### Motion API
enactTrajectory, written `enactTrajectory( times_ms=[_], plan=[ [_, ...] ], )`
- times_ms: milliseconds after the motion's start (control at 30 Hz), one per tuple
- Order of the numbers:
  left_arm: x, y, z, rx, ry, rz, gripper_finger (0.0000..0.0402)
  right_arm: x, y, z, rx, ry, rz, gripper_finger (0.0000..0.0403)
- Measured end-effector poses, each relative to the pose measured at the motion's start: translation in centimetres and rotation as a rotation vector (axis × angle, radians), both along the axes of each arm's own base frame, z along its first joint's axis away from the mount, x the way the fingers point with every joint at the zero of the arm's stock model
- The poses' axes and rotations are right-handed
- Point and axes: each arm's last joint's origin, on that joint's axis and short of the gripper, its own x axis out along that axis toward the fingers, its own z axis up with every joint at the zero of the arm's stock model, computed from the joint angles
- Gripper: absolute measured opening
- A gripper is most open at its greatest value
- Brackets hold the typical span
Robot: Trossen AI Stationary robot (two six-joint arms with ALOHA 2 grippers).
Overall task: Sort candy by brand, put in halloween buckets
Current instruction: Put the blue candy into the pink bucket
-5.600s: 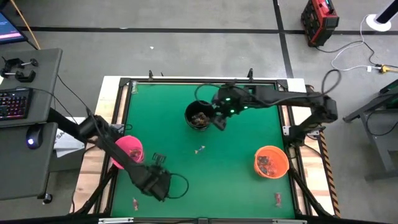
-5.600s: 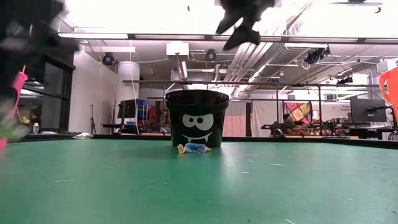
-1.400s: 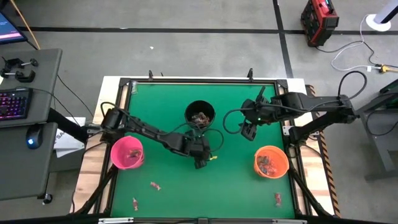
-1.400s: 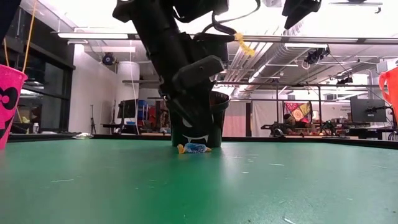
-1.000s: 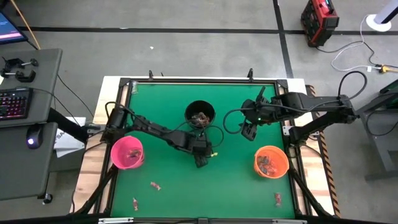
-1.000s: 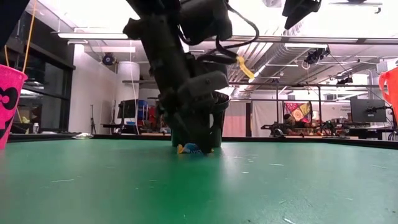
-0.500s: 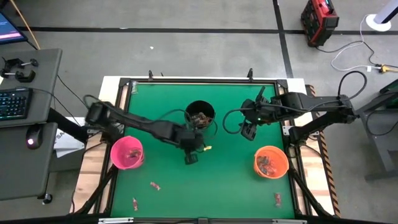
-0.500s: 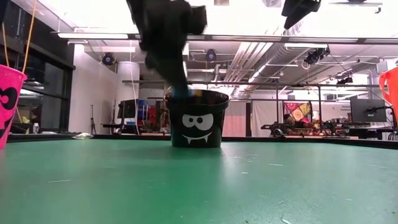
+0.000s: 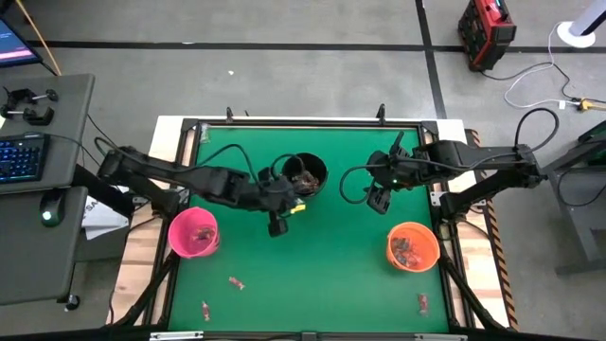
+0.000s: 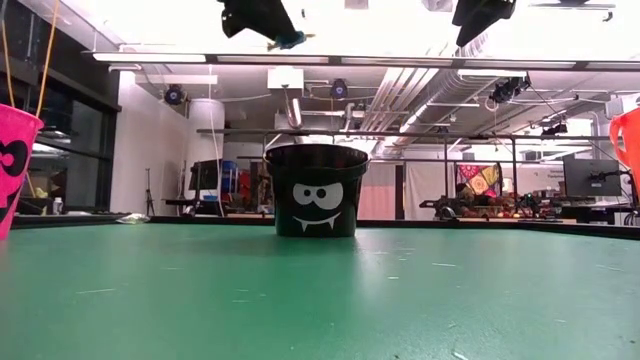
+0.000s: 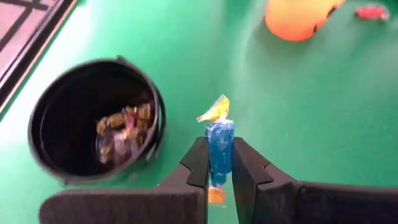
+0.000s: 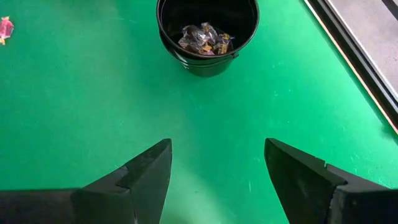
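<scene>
Blue-wrapped candy (image 11: 219,144) sits clamped in the left gripper (image 11: 219,163), probably just beside the black bucket (image 9: 305,175) at frame centre; right gripper (image 12: 216,163) hangs spread apart.

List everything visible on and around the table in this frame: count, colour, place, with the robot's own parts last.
Black bucket: one, far middle of the table, candy inside.
Pink bucket: one, left side of the table.
Orange bucket: one, right side, candy inside.
Loose candy: three reddish pieces near the front edge, two at front left, one at front right.
Held candy: one, blue wrapper with yellow ends, in the left claw.
Table: one, green top.
Left claw: shut on the held candy, raised beside the black bucket.
Right claw: open, waiting above the table's right half.
</scene>
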Motion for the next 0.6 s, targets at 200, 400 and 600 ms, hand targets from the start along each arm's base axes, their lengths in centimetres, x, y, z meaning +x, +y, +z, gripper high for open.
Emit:
enactTrajectory(
  times_ms=[200,400,600],
  plan=[
    [-2.6,-0.9,0.6,-0.022,0.092,0.007,0.0016,0.0,0.0,0.0,0.004,-0.003,-0.007,0.0250],
    [-5.9,-2.1,1.0,-0.026,0.223,0.007,0.0016,0.2,0.0,0.1,0.038,-0.037,-0.060,0.0250],
    [-10.2,-3.1,1.4,-0.130,0.437,0.004,0.0016,0.7,0.0,0.5,0.062,-0.124,-0.129,0.0250]
  ],
)
